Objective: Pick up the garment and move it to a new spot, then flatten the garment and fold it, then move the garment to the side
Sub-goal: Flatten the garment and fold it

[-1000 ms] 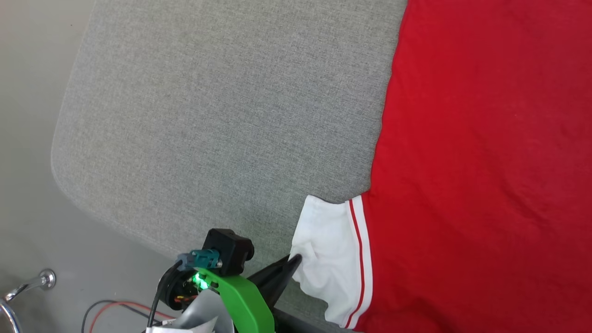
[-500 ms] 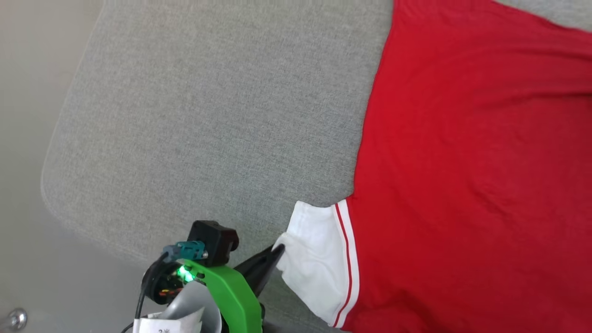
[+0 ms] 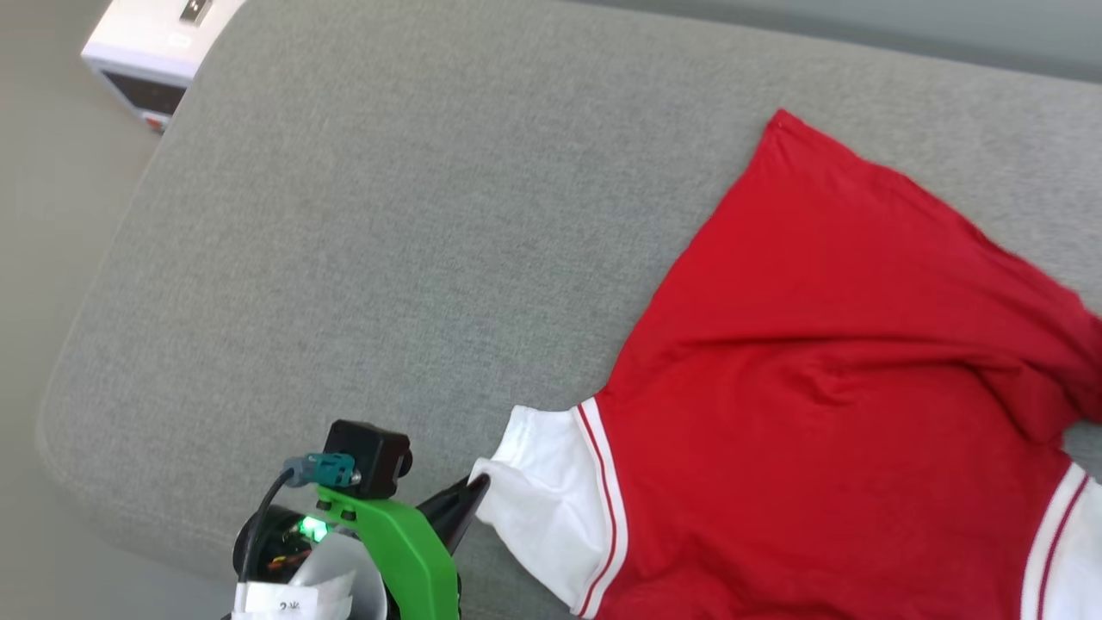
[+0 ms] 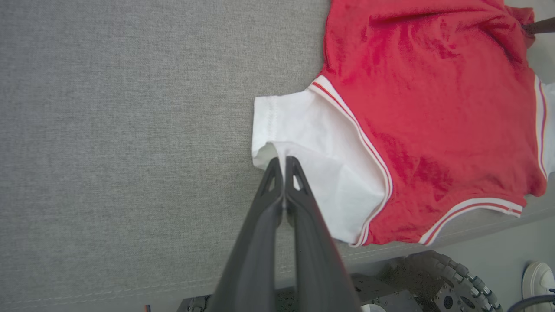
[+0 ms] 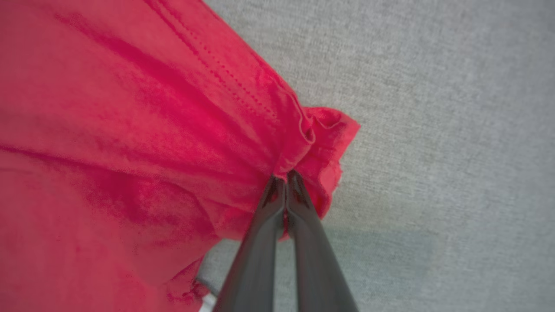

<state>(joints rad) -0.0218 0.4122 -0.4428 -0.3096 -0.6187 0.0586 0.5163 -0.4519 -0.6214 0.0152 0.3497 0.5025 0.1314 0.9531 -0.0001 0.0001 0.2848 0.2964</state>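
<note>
A grey fabric-covered surface [image 3: 387, 215] spreads across the head view, with one rounded corner at the lower left. The shirt [image 3: 818, 362] lies on its right part, plain red side up, mostly spread out but with a few creases. It has white sleeves and red-and-white striped trim.

The left arm comes up from the bottom edge of the head view, carrying a green bracket [image 3: 405, 551] and a black camera block [image 3: 366, 446]. Its fingers slant up and to the right. The left tool [image 4: 284, 161] has its fingers pressed together, pinching the folded edge of the near white sleeve [image 3: 542, 508] close to the front edge of the surface.

The right tool [image 5: 286, 175] is likewise pressed together, pinching a bunched red corner of the shirt's stitched hem, and the cloth there is gathered into folds.

A white box [image 3: 151, 43] sits on the floor beyond the far left corner. A ridged wheel [image 4: 451, 281] and a white shoe [image 4: 537, 281] show below the front edge.
</note>
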